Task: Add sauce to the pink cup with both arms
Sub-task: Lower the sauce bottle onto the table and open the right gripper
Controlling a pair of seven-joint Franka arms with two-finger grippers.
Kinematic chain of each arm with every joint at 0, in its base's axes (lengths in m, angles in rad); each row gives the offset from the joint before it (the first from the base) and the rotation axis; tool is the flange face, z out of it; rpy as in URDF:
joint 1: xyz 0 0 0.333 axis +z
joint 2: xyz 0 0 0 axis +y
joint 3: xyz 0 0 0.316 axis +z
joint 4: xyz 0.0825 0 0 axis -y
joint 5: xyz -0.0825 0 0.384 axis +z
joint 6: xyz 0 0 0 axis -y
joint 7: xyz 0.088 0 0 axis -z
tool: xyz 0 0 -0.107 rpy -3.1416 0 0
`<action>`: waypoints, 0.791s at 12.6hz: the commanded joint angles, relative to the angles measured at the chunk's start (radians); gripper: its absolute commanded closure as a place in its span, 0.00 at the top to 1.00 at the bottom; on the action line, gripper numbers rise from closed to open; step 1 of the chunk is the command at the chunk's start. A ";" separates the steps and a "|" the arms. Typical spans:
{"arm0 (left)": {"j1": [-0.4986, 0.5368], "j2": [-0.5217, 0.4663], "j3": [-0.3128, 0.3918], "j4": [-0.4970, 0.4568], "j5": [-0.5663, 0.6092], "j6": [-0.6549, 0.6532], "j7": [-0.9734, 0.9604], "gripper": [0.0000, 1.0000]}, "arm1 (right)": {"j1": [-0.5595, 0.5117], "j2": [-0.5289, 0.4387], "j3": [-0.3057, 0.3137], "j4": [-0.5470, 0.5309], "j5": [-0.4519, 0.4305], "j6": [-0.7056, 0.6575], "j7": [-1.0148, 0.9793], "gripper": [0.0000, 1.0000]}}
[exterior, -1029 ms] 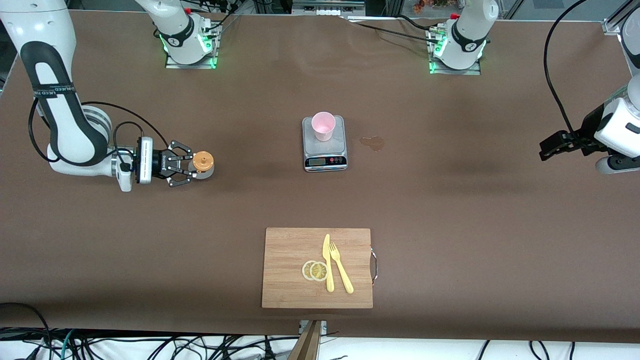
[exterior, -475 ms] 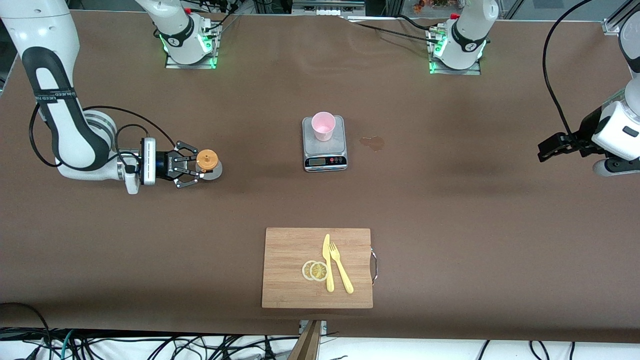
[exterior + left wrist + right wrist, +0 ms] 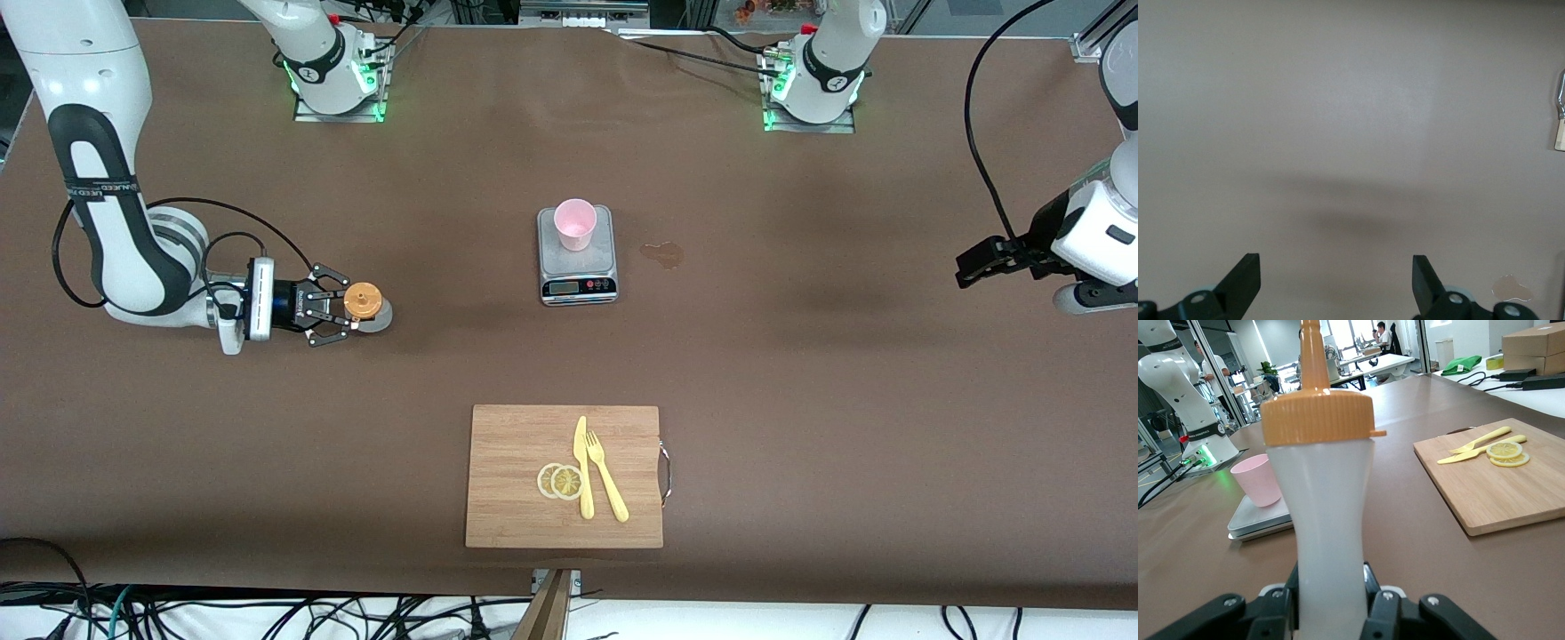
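The sauce bottle [image 3: 363, 302], translucent whitish with an orange nozzle cap, is held upright in the air toward the right arm's end of the table. My right gripper [image 3: 342, 308] is shut on its lower body; in the right wrist view the fingers [image 3: 1381, 593] press both sides of the bottle [image 3: 1321, 507]. The pink cup [image 3: 574, 222] stands upright on a small silver kitchen scale [image 3: 578, 277] at mid-table, well apart from the bottle; it also shows in the right wrist view [image 3: 1258, 479]. My left gripper [image 3: 967, 267] waits open and empty over the left arm's end of the table [image 3: 1336, 280].
A wooden cutting board [image 3: 516, 480] with a yellow knife [image 3: 582, 467], a fork [image 3: 606, 476] and lemon slices [image 3: 560, 481] lies nearer the front camera than the scale. A small wet stain [image 3: 662, 254] is beside the scale.
My right gripper's fingers have stayed closed on the sauce bottle, and the gripper with the bottle has shifted slightly. The left arm has barely moved.
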 commanded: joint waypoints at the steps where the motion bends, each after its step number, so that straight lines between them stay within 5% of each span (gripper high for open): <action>1: -0.001 0.003 0.001 0.008 -0.021 -0.001 0.017 1.00 | 0.008 0.054 -0.016 0.031 0.059 -0.074 -0.052 0.12; 10: 0.010 0.003 0.001 0.013 -0.023 0.015 0.027 1.00 | 0.005 0.170 -0.016 0.054 0.050 -0.129 -0.155 0.12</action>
